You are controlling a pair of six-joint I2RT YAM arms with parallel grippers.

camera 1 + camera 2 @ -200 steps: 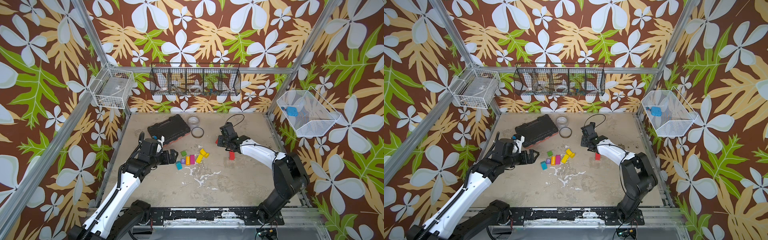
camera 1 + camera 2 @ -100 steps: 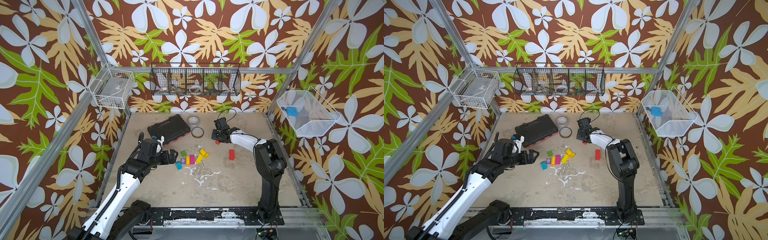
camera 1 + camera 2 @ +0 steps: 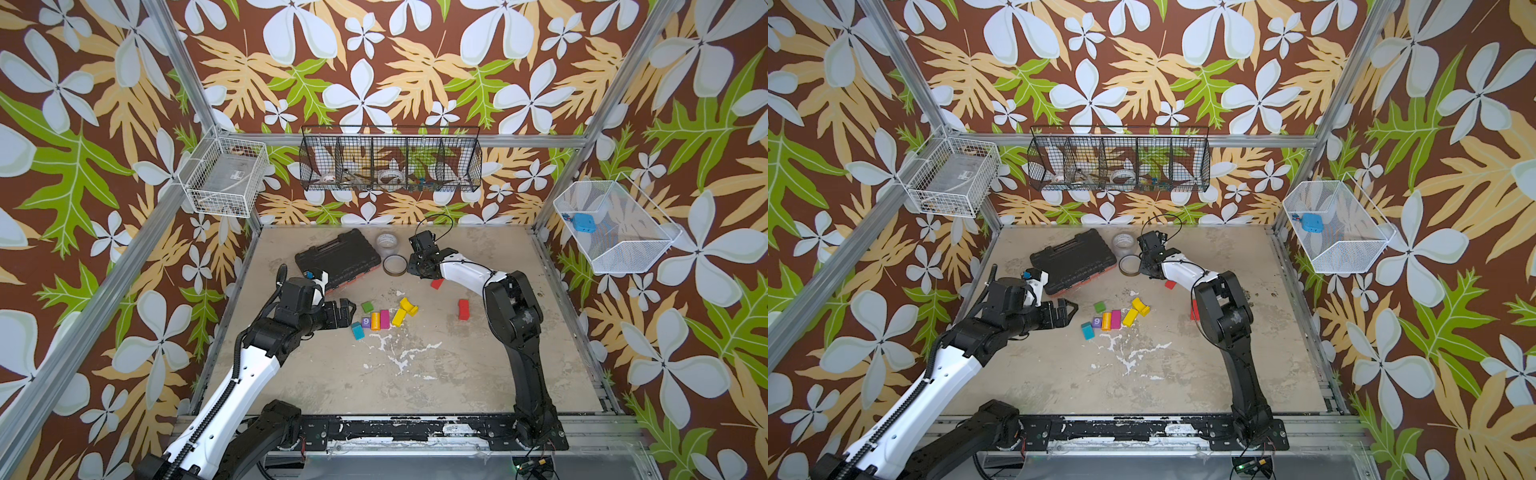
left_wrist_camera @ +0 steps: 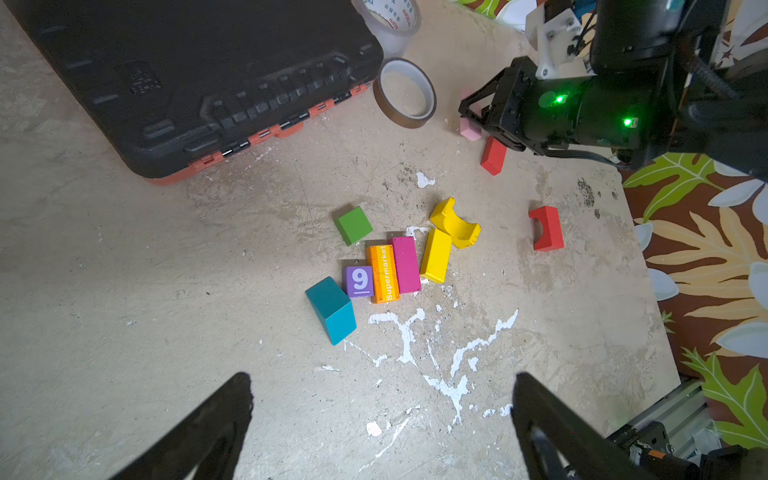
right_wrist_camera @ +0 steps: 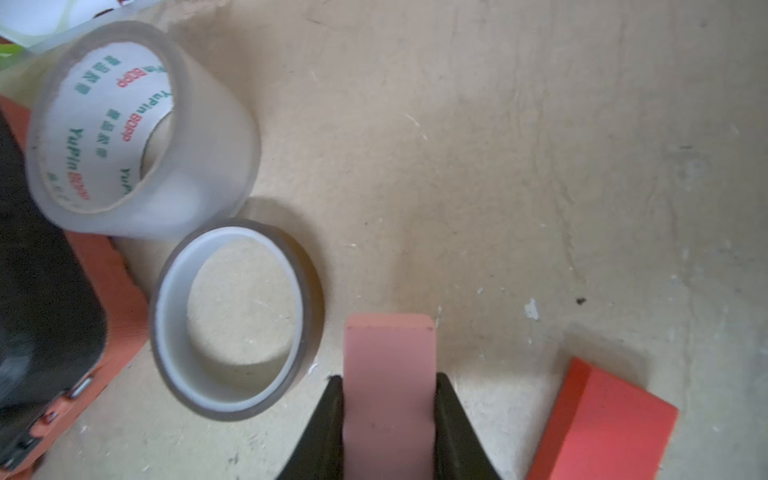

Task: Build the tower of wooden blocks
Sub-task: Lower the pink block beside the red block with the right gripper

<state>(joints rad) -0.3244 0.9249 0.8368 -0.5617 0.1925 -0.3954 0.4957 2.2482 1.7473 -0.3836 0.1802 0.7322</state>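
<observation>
While the left gripper [image 4: 382, 378] stays spread wide, the right gripper [image 5: 388, 378] (clamped on the pink block [image 5: 388, 353]) now sits nearer the tape ring [image 3: 395, 273], at its 3 o'clock.

— Where do the wood blocks [image 3: 385, 319] lie?
— Flat in a loose cluster near the bench's [image 3: 415, 374] middle; one red block [image 3: 463, 308] apart, nearer the right edge; the left gripper [image 3: 351, 316] just beside the cluster, jaws apart.
</observation>
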